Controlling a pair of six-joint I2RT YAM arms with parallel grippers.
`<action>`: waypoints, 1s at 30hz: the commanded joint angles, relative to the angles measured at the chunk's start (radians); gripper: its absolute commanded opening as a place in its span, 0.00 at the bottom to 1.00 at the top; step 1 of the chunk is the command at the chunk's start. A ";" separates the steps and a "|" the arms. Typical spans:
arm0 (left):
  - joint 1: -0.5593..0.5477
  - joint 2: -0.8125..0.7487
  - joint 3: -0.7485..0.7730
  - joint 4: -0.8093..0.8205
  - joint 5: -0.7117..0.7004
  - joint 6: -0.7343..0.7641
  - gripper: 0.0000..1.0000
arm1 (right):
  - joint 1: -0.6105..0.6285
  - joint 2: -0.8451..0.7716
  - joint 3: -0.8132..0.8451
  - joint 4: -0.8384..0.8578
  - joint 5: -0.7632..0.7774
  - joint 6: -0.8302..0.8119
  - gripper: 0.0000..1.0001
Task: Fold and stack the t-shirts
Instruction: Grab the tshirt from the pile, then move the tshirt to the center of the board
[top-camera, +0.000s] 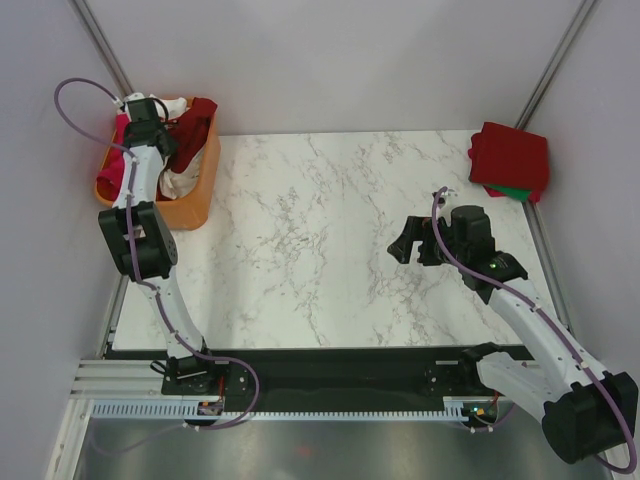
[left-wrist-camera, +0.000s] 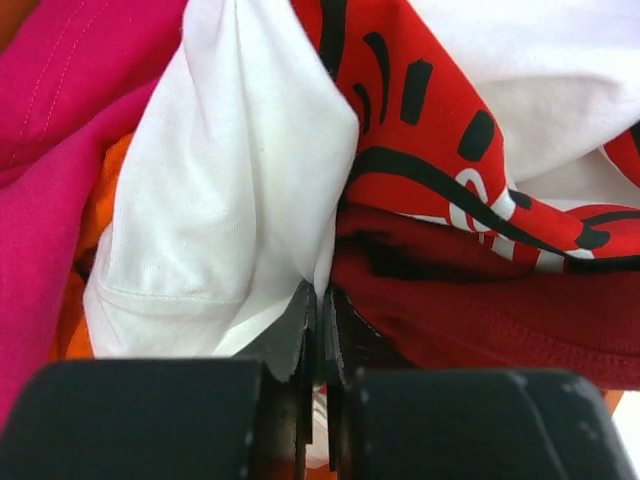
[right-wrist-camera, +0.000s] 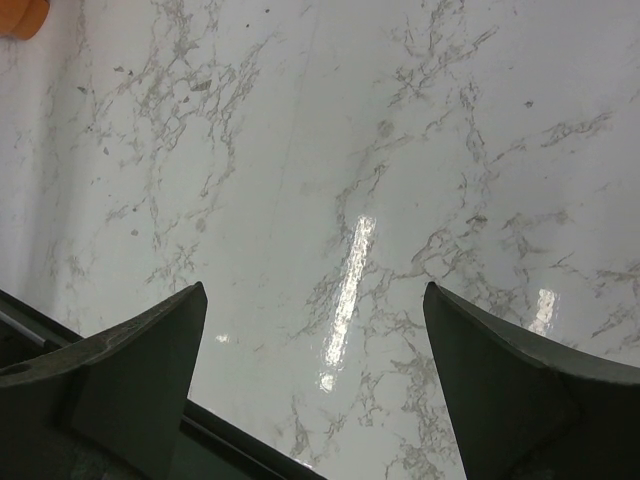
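Note:
My left gripper (top-camera: 163, 140) reaches down into the orange basket (top-camera: 196, 205) at the back left. In the left wrist view its jaws (left-wrist-camera: 322, 305) are shut on a fold of the cream-white t-shirt (left-wrist-camera: 230, 190) with the red Coca-Cola print (left-wrist-camera: 420, 130). A dark red t-shirt (left-wrist-camera: 500, 310) lies right of the jaws, with a pink one (left-wrist-camera: 50, 150) and an orange one (left-wrist-camera: 105, 200) to the left. My right gripper (top-camera: 408, 240) hovers open over the right half of the table, nothing between its fingers (right-wrist-camera: 150, 350).
A folded stack sits at the back right corner, a red t-shirt (top-camera: 510, 152) on top and a green edge (top-camera: 512, 190) showing below. The white marble table (top-camera: 320, 230) spreads between the basket and the stack. Grey walls enclose the sides.

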 joint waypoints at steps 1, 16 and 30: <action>0.000 -0.018 0.032 0.031 -0.015 0.013 0.02 | 0.001 0.004 0.000 -0.001 0.016 -0.013 0.98; -0.027 -0.407 0.429 0.336 0.659 -0.365 0.02 | -0.001 -0.025 0.018 0.011 0.005 -0.011 0.98; -0.099 -0.501 0.351 0.804 0.912 -1.003 0.03 | 0.001 -0.119 0.024 -0.006 0.145 0.003 0.98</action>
